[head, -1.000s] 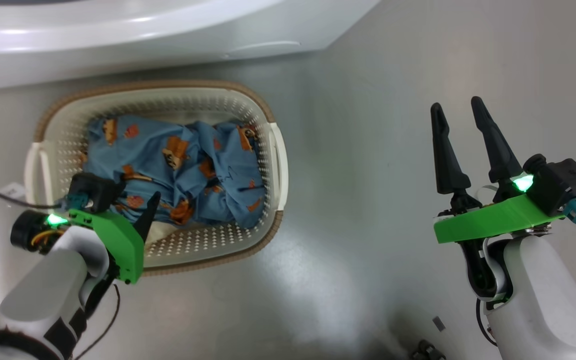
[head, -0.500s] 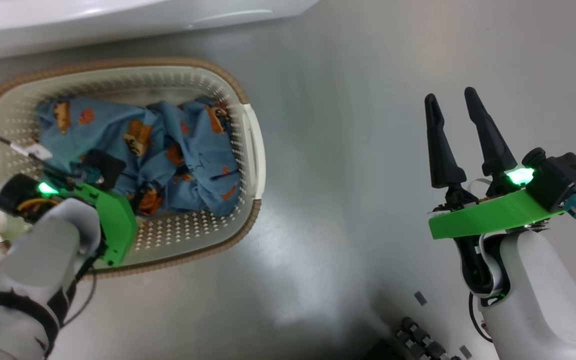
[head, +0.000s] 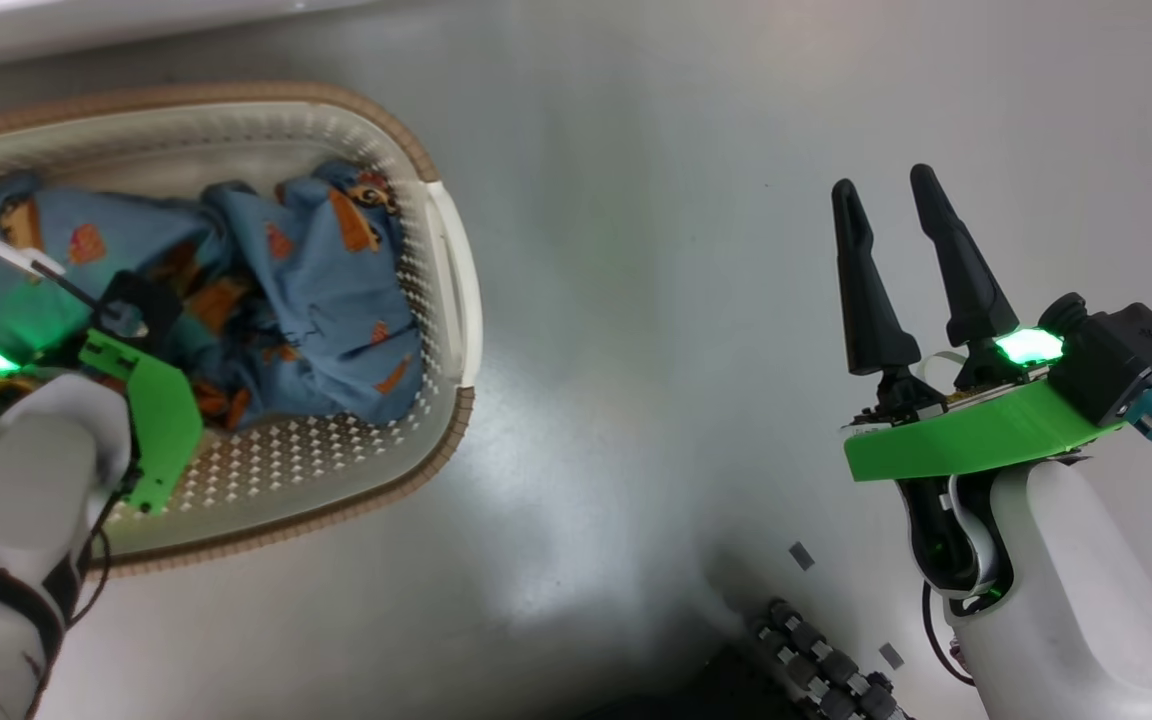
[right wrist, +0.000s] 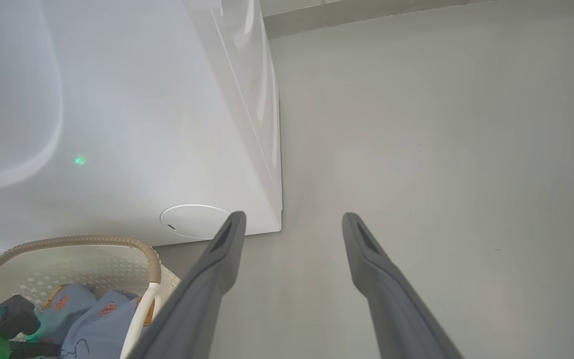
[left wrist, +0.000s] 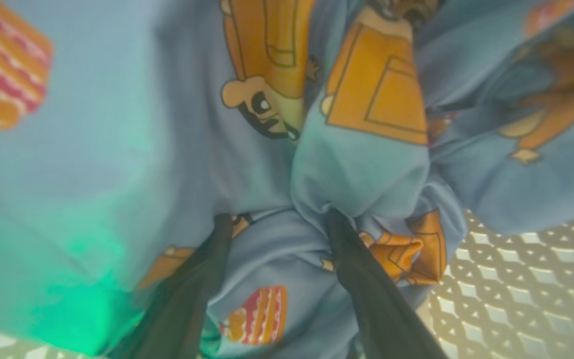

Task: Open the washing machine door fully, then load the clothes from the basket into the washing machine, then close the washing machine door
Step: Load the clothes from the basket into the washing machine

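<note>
The basket (head: 451, 270) stands on the grey floor (head: 636, 300), close before the lower front of the washing machine (right wrist: 142, 124), whose white edge crosses the top of the head view. Inside it the clothes (head: 326, 290), blue cloth printed with orange bears, lie crumpled in a heap against the far and right-hand walls; the perforated bottom shows bare along the near wall.

The left gripper (left wrist: 279, 217) reaches down into the basket. Its two fingers stand wide apart with their tips sunk into the cloth, and a fold bulges between them, not pinched.

The right gripper (head: 883, 182) hangs over bare floor, well to the right of the basket, jaws spread wide and holding nothing.
</note>
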Motion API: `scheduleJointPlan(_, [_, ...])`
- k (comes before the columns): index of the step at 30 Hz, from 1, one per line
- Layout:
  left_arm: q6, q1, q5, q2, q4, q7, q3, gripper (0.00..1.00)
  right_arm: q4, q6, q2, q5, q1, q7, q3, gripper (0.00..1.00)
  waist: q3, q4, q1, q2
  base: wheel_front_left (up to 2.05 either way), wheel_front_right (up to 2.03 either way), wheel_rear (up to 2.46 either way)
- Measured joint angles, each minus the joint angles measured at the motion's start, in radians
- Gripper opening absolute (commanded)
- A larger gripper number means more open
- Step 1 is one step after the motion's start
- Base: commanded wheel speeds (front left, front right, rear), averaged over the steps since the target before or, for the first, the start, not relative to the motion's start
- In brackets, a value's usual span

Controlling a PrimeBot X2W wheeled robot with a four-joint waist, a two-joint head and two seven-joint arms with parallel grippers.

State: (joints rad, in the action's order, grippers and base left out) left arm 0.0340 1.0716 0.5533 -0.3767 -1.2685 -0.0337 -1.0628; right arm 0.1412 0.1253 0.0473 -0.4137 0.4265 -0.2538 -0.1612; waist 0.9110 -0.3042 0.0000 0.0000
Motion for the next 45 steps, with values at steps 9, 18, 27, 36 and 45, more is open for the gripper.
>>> scheduleJointPlan(9, [0.015, 0.002, 0.0, -0.017, -0.011, -0.077, -0.025, 1.0, -0.014, 0.0, -0.002, -0.009, -0.001, 0.0, -0.008, 1.0, 0.026, -0.024, 0.0, 0.0, 0.0, 0.0, 0.0])
scheduleJointPlan(18, [0.047, 0.017, 0.004, -0.016, -0.014, -0.015, -0.029, 0.0, -0.011, 0.0, -0.002, -0.008, 0.002, 0.0, -0.007, 1.0, 0.025, -0.005, 0.0, 0.0, 0.0, 0.0, 0.0])
scheduleJointPlan(27, [0.08, 0.009, 0.045, 0.021, -0.016, 0.08, -0.019, 0.0, 0.005, 0.0, -0.002, 0.002, 0.026, 0.0, 0.007, 1.0, -0.031, 0.019, 0.0, 0.0001, 0.0, 0.0, 0.0])
scheduleJointPlan(36, [0.093, -0.069, 0.113, 0.085, 0.011, 0.195, 0.001, 0.0, 0.046, 0.0, -0.002, 0.021, 0.019, 0.0, 0.034, 1.0, -0.145, 0.048, 0.0, 0.0, 0.0, 0.0, 0.0])
scheduleJointPlan(45, [0.095, -0.163, 0.198, 0.112, 0.107, 0.256, -0.004, 0.0, 0.102, 0.0, -0.002, 0.056, -0.02, 0.0, 0.061, 1.0, -0.286, 0.08, -0.0001, 0.0, 0.0, 0.0, 0.0])
